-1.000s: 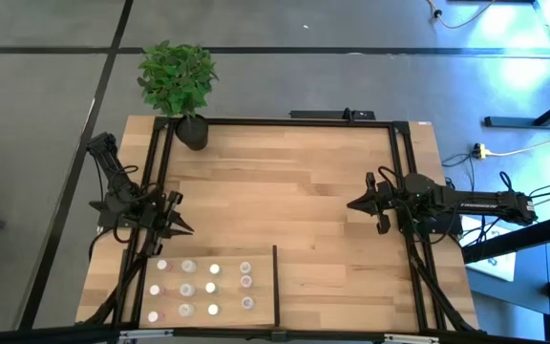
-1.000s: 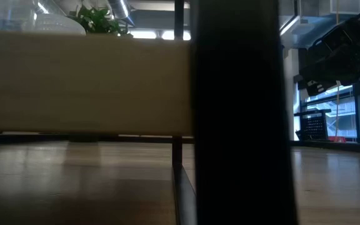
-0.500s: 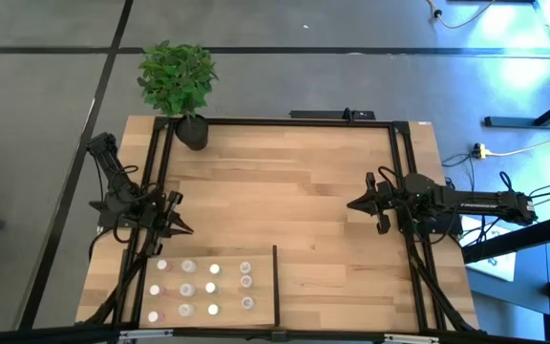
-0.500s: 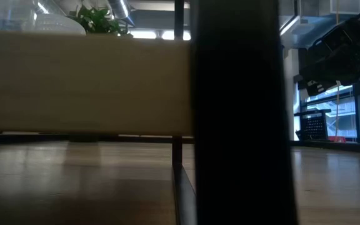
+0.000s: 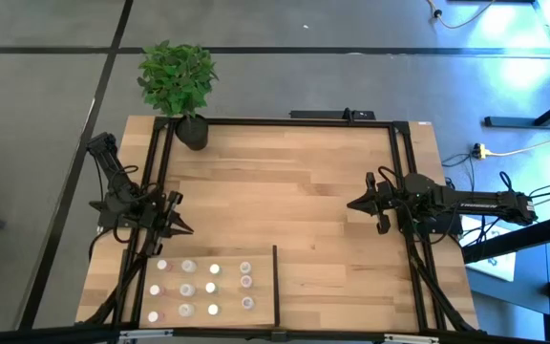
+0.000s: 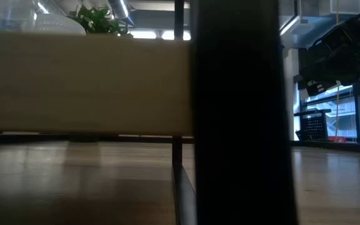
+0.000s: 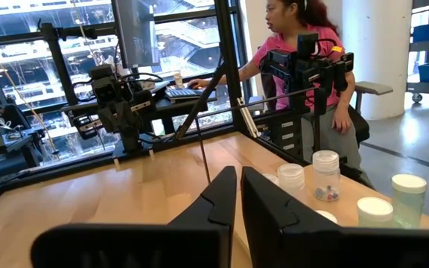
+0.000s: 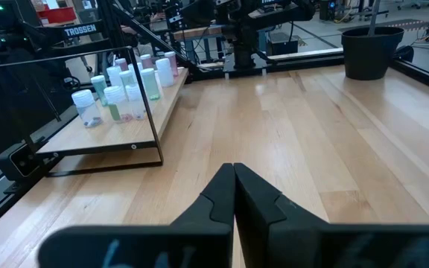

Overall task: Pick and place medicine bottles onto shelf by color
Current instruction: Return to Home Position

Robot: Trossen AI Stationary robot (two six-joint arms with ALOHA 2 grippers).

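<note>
Starting from the claws, I see nothing stir over the last second: the left claw (image 5: 181, 225) hangs at the left edge of the table (image 5: 285, 182), just beyond the shelf's far end, exactly where it was, and its own camera shows its two fingers (image 7: 222, 195) drawn together with nothing between them. The right claw (image 5: 353, 204) sits across the table near the right rail, equally unmoved, its fingers (image 8: 222, 190) pressed together and empty too. Moving outward, the bottles (image 5: 186, 289) stand upright in rows of four on the shelf (image 5: 261, 287) at the near left corner, left of its short black divider bar (image 5: 275, 282), none touching either claw. No bottle lies loose on the bare boards, and the plant pot (image 5: 193, 132) stands alone at the far corner. A person (image 7: 304, 67) sits beyond the table, well apart from the arms. My guess is that the stillness means both arms are already parked and the sorting is done; whether the colours are grouped correctly I cannot tell from here.
</note>
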